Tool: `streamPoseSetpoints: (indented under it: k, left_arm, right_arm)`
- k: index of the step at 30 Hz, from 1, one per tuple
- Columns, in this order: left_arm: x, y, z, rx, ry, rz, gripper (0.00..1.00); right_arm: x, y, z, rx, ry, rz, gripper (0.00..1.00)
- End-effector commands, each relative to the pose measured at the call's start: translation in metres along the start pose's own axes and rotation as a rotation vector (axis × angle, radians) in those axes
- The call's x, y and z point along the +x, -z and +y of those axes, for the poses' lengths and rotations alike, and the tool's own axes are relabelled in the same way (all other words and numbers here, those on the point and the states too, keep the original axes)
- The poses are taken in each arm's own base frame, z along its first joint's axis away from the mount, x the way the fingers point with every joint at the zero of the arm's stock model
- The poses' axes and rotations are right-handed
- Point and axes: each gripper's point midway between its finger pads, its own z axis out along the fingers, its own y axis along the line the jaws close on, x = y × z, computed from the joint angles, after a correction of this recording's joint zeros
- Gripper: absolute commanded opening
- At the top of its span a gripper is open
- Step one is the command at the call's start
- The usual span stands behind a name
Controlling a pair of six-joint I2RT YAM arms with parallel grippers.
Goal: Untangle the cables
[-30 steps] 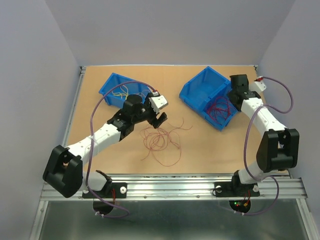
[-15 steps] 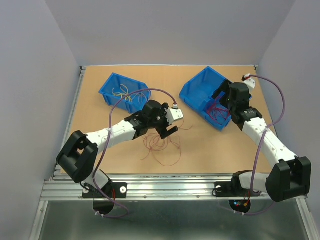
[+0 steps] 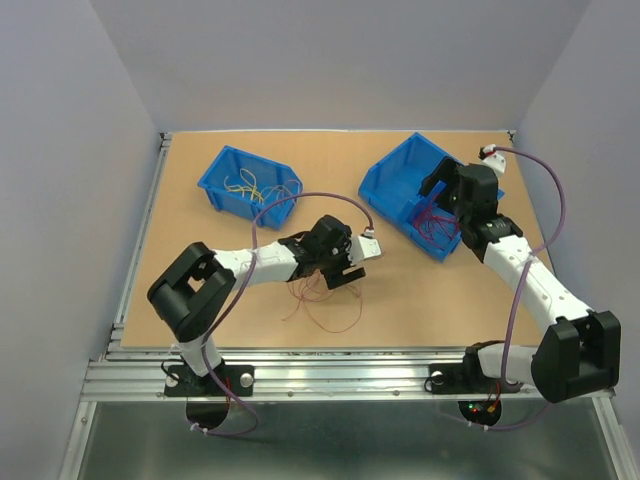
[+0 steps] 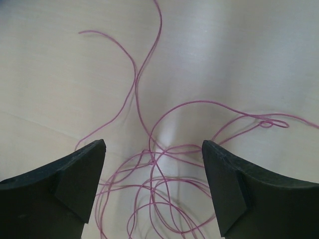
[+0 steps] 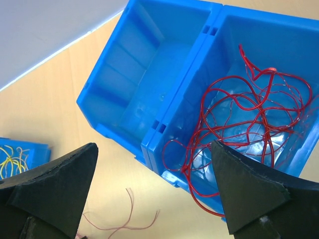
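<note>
The table (image 3: 430, 290) carries twin bins (image 3: 392, 178) at the right and a single bin (image 3: 213, 182) at the left. The left gripper (image 4: 153, 149), spread and empty, hangs over loose cables (image 4: 149, 164) on the table. The right gripper (image 5: 154, 147), also spread, hovers above red cables (image 5: 249, 114) in one twin bin. Yellow cables (image 3: 245, 184) lie in the single bin.

On the table (image 3: 420, 290), the loose cables (image 3: 325, 300) lie near the middle, toward the near edge. The left gripper (image 3: 345, 272) hangs over their far part, and strands run between its fingers and beyond. The left bin (image 3: 215, 185) sits far left with a small bundle of cables (image 3: 248, 185) in it. At the far right two bins touch side by side: the farther bin (image 3: 385, 190) and, right of it and nearer, the nearer bin (image 3: 440, 248), which holds a tangle of cables (image 3: 438, 218). The right gripper (image 3: 438, 195) hangs above these two.
</note>
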Motion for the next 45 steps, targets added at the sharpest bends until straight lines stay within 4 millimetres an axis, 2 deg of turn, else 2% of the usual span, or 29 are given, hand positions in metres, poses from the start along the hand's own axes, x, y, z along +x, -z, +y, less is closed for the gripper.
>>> streamPoseSetpoints:
  k: [1, 3, 4, 6, 7, 8, 10, 11, 13, 16, 19, 21, 23, 24, 25, 26, 27, 28, 29, 31, 32, 35, 37, 38, 39, 40, 42, 43, 45]
  left_arm:
    - [-0.024, -0.007, 0.014, -0.045, -0.018, -0.035, 0.88]
    - [-0.018, -0.016, 0.013, -0.045, -0.014, -0.010, 0.80]
    - [-0.016, -0.021, 0.017, -0.060, -0.012, 0.006, 0.62]
    - [-0.016, -0.025, 0.023, -0.089, -0.007, 0.023, 0.35]
    - [-0.019, -0.023, 0.031, -0.129, 0.000, 0.026, 0.02]
    - [-0.021, -0.021, 0.035, -0.148, 0.006, 0.022, 0.00]
    - [-0.024, -0.012, 0.037, -0.167, 0.015, -0.001, 0.00]
    - [-0.040, 0.002, 0.041, -0.187, 0.015, -0.054, 0.00]
    - [-0.048, 0.015, 0.038, -0.179, 0.014, -0.096, 0.00]
    - [-0.075, 0.055, 0.040, -0.193, 0.009, -0.207, 0.00]
    - [-0.091, 0.078, 0.043, -0.209, 0.009, -0.256, 0.00]
    - [-0.104, 0.099, 0.048, -0.229, 0.015, -0.284, 0.00]
    - [-0.127, 0.129, 0.056, -0.255, 0.011, -0.337, 0.00]
    - [-0.136, 0.140, 0.058, -0.264, 0.012, -0.358, 0.00]
    - [-0.153, 0.157, 0.063, -0.273, 0.010, -0.400, 0.00]
    - [-0.161, 0.174, 0.063, -0.274, 0.008, -0.421, 0.00]
    - [-0.169, 0.185, 0.064, -0.277, 0.003, -0.444, 0.00]
    - [-0.178, 0.196, 0.063, -0.267, -0.001, -0.470, 0.00]
    - [-0.192, 0.217, 0.064, -0.268, 0.002, -0.504, 0.00]
    - [-0.208, 0.236, 0.060, -0.239, -0.007, -0.550, 0.00]
    - [-0.223, 0.255, 0.062, -0.242, -0.004, -0.594, 0.00]
    - [-0.244, 0.284, 0.062, -0.226, 0.005, -0.643, 0.00]
    - [-0.254, 0.298, 0.065, -0.234, 0.012, -0.667, 0.00]
    - [-0.266, 0.317, 0.069, -0.252, 0.011, -0.705, 0.00]
    - [-0.270, 0.320, 0.070, -0.251, 0.021, -0.709, 0.00]
    - [-0.280, 0.338, 0.073, -0.267, 0.021, -0.746, 0.00]
    - [-0.288, 0.348, 0.074, -0.267, 0.033, -0.771, 0.00]
    - [-0.296, 0.362, 0.075, -0.273, 0.040, -0.805, 0.00]
    - [-0.307, 0.382, 0.080, -0.296, 0.053, -0.853, 0.00]
  right_arm:
    - [-0.003, 0.002, 0.007, -0.041, 0.013, -0.029, 1.00]
    - [-0.003, 0.003, 0.008, -0.046, 0.013, -0.030, 1.00]
    - [-0.002, 0.002, 0.008, -0.046, 0.013, -0.028, 1.00]
    - [-0.003, 0.002, 0.008, -0.048, 0.013, -0.030, 1.00]
    - [-0.001, 0.002, 0.008, -0.049, 0.015, -0.026, 1.00]
    - [-0.001, 0.002, 0.009, -0.055, 0.016, -0.024, 1.00]
    - [0.000, 0.002, 0.011, -0.067, 0.021, -0.021, 1.00]
    - [0.002, 0.002, 0.012, -0.078, 0.026, -0.016, 1.00]
    - [0.001, 0.004, 0.023, -0.143, 0.031, -0.019, 1.00]
    - [0.007, 0.006, 0.033, -0.219, 0.034, -0.012, 1.00]
    - [0.008, 0.007, 0.038, -0.249, 0.037, -0.014, 0.99]
    - [0.012, 0.012, 0.052, -0.340, 0.055, -0.003, 0.99]
    - [0.019, 0.021, 0.073, -0.477, 0.075, 0.019, 0.99]
    - [0.020, 0.038, 0.099, -0.653, 0.091, 0.028, 1.00]
    - [0.034, 0.046, 0.110, -0.749, 0.099, 0.065, 1.00]
    - [0.047, 0.067, 0.127, -0.906, 0.117, 0.120, 1.00]
    - [0.041, 0.082, 0.143, -1.009, 0.128, 0.081, 1.00]
    - [0.047, 0.090, 0.150, -1.060, 0.149, 0.087, 1.00]
    - [0.055, 0.103, 0.161, -1.106, 0.173, 0.091, 1.00]
    - [0.065, 0.110, 0.170, -1.131, 0.242, 0.060, 1.00]
    - [0.074, 0.120, 0.179, -1.165, 0.263, 0.066, 1.00]
    - [0.091, 0.131, 0.191, -1.217, 0.309, 0.074, 1.00]
    - [0.097, 0.131, 0.194, -1.226, 0.326, 0.071, 1.00]
    - [0.102, 0.134, 0.196, -1.242, 0.334, 0.078, 1.00]
    - [0.106, 0.137, 0.198, -1.262, 0.347, 0.075, 1.00]
    - [0.112, 0.142, 0.202, -1.285, 0.358, 0.085, 1.00]
    - [0.120, 0.149, 0.207, -1.322, 0.380, 0.096, 1.00]
    - [0.127, 0.153, 0.211, -1.341, 0.397, 0.103, 1.00]
    - [0.135, 0.153, 0.215, -1.335, 0.414, 0.113, 0.97]
